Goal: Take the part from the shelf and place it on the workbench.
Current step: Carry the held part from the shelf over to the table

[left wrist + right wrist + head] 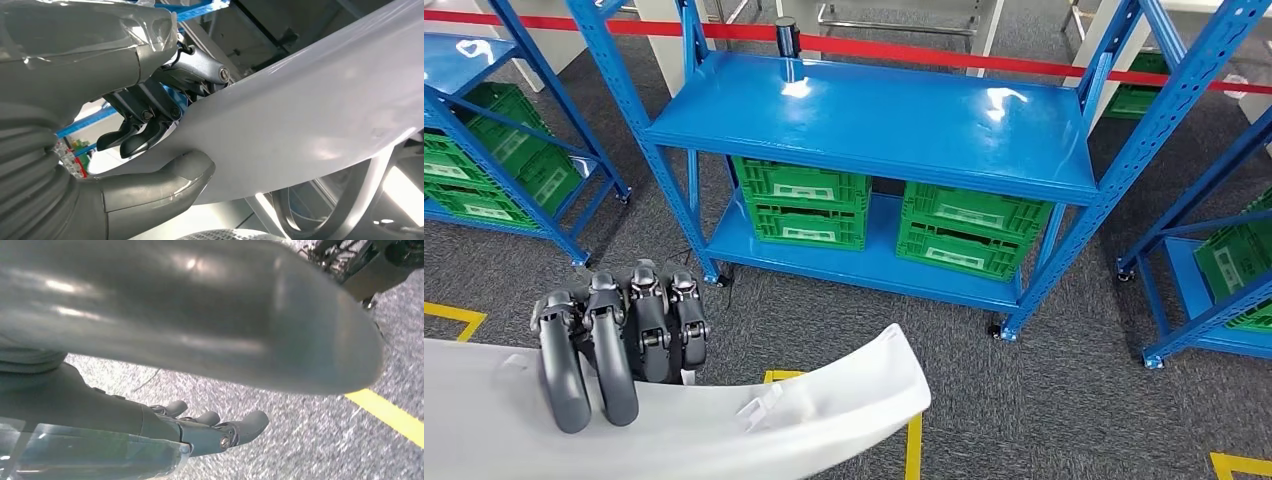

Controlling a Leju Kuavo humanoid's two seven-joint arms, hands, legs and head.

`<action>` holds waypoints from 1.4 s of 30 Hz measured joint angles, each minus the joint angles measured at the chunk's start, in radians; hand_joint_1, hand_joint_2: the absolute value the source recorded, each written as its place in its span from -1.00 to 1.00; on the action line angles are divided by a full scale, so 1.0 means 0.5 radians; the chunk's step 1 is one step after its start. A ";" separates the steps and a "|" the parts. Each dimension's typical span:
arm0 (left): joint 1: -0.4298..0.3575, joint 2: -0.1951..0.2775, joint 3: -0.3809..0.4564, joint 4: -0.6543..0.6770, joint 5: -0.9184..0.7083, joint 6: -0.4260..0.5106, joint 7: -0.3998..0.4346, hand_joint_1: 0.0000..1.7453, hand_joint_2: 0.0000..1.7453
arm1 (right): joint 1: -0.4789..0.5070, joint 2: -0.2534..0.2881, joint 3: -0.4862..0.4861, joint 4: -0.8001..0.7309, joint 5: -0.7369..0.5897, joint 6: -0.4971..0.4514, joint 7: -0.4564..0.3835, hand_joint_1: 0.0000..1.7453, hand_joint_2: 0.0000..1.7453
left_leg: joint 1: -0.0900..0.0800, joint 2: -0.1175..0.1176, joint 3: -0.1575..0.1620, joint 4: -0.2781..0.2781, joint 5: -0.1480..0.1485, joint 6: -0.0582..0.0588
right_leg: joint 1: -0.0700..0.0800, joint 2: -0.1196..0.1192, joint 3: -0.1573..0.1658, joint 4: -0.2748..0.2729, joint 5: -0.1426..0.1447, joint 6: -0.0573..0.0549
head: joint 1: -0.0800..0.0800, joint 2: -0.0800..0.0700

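The left hand (pixel 619 345) grips the white part (pixel 804 415), fingers (pixel 589 365) hooked over its upper edge, thumb (pixel 160 187) pressed beneath. The part is a long curved panel, held clear of the grey carpet (pixel 1044 400). The right hand (pixel 210 432) hangs with fingers apart, holding nothing. Ahead stands a blue shelf (pixel 874 125) with green crates (pixel 804 200) below; a red barrier tape (pixel 924 50) runs behind it.

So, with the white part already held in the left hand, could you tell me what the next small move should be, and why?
Probably keep the grip and turn away from the blue shelf toward the workbench. The left hand grips the white part, fingers over its upper face and thumb beneath, and the part is off the shelf, whose top level is bare. The right hand hangs over the carpet, holding nothing.
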 joint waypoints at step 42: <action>-0.040 0.011 -0.121 -0.026 0.012 0.040 0.023 1.00 1.00 | -0.116 -0.074 -0.067 0.363 0.034 -0.170 -0.063 -1.00 -1.00 | -0.003 0.065 -0.389 0.088 0.275 -0.015 | -0.002 -0.079 0.288 0.066 -0.306 0.059 | 0.024 0.000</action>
